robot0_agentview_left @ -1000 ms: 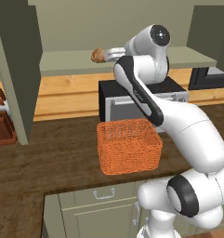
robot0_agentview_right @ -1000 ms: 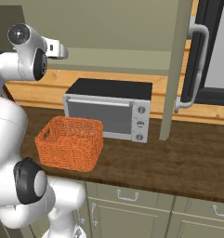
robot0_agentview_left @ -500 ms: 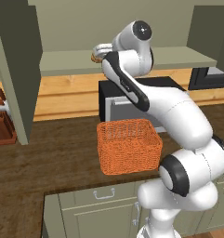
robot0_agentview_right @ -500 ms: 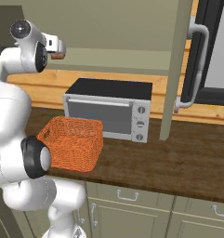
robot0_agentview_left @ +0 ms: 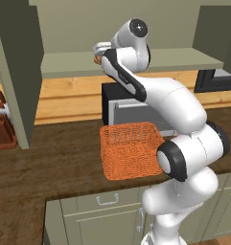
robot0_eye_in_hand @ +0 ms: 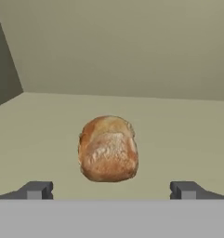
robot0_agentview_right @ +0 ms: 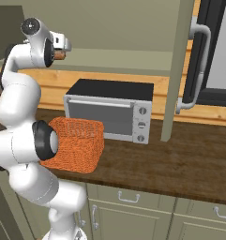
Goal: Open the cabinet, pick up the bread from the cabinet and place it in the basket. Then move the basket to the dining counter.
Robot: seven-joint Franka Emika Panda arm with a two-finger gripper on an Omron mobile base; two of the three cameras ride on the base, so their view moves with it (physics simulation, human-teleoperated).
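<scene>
Bread (robot0_eye_in_hand: 108, 148) lies on the open cabinet's shelf (robot0_eye_in_hand: 178, 139), just ahead of the gripper (robot0_eye_in_hand: 111, 190) and centred between its jaws — they stand wide apart, holding nothing. Orange wicker basket (robot0_agentview_left: 131, 150) sits on the worktop (robot0_agentview_left: 50, 162) before the toaster oven (robot0_agentview_right: 112, 109); its contents cannot be made out.

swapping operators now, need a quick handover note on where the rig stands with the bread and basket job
Pincer: open, holding nothing, lined up on the bread with a fingertip to either side, not yet closed.
Bread: lying on the cabinet shelf.
Basket: on the worktop in front of the toaster oven, nothing seen in it.
Done: cabinet doors open.
Left: grip the bread, put it in the basket, carry the basket to the dining counter.
</scene>
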